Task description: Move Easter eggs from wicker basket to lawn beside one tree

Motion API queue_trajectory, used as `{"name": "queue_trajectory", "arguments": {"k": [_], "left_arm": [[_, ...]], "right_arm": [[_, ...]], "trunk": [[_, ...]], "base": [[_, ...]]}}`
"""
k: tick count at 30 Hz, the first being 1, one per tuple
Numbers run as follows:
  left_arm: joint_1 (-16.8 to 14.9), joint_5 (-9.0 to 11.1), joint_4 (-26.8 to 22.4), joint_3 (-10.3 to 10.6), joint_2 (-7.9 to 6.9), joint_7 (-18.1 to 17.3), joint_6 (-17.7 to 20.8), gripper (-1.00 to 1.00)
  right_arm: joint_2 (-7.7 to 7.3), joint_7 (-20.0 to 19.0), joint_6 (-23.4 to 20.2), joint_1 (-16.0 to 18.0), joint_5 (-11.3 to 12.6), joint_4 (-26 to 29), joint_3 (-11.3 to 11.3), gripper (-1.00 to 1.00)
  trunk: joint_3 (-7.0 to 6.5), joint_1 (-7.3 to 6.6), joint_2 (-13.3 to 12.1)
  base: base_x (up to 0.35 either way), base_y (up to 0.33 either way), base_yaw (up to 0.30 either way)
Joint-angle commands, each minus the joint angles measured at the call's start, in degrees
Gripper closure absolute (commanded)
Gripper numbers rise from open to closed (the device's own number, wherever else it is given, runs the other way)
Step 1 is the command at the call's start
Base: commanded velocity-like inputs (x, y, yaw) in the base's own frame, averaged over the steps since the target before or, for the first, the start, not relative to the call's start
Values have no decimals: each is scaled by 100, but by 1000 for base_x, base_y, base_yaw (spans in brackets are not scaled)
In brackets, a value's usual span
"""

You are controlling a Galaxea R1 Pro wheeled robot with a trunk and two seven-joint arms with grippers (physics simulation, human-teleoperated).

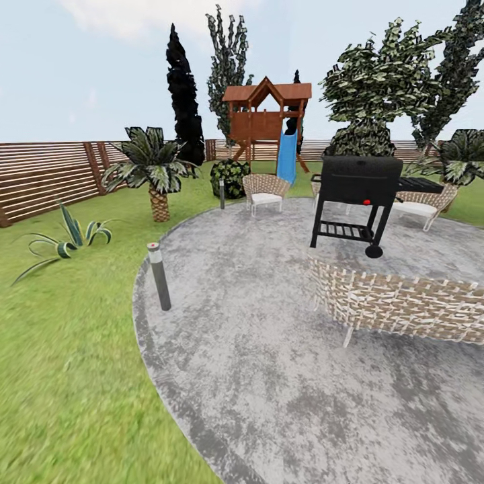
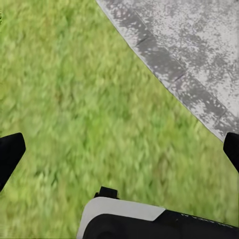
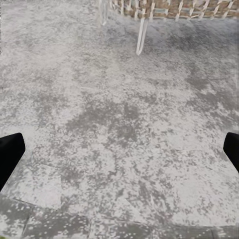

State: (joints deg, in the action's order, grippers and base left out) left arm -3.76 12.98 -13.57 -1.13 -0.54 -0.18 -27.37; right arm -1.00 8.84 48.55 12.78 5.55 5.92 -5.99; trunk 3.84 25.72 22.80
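transit frame, robot stood at the edge of the round grey patio (image 1: 282,376), lawn (image 1: 60,363) on its left side. no eggs and no wicker basket could be made out in these views, so their location couldn't be told from here. candidate tree (image 1: 366,94) with a broad leafy crown stood beyond the black grill (image 1: 356,195), trunk mostly hidden behind a bush.

left gripper (image 2: 119,154) hovered over grass beside the patio edge, fingers spread wide, nothing between them. right gripper (image 3: 119,154) hung over the paving, fingers equally wide, empty.

handling guess: eggs are small, smooth and rounded, probably light and rigid, likely to slip or roll. best to pinch across the widest middle, coming down from above. basket is light twig weave and could tip or slide if bumped, so avoid pushing on its rim.

hard to read: the near wicker sofa (image 1: 396,302) was cut off at the head view's right edge, and only its legs and lower weave (image 3: 149,10) showed from the right wrist. fingertips were clipped by the frame edges in both wrist views. ground beyond the playhouse (image 1: 265,121), the chairs (image 1: 263,189) and the fence (image 1: 40,178) too small to check for the basket.
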Motion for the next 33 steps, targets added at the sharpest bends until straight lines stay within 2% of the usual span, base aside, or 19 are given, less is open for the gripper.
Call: {"name": "queue_trajectory", "arguments": {"k": [1,33], "left_arm": [[-4,2,4,-11,1,-1,-15,-100],[-3,2,4,-10,1,-9,-25,-100]], "right_arm": [[1,-22,23,7,33,-3,-10,-100],[2,-2,15,5,40,-37,-17,-100]], "trunk": [[12,6,12],[25,6,12]], "base": [[248,260,-11],[274,228,-1]]}}
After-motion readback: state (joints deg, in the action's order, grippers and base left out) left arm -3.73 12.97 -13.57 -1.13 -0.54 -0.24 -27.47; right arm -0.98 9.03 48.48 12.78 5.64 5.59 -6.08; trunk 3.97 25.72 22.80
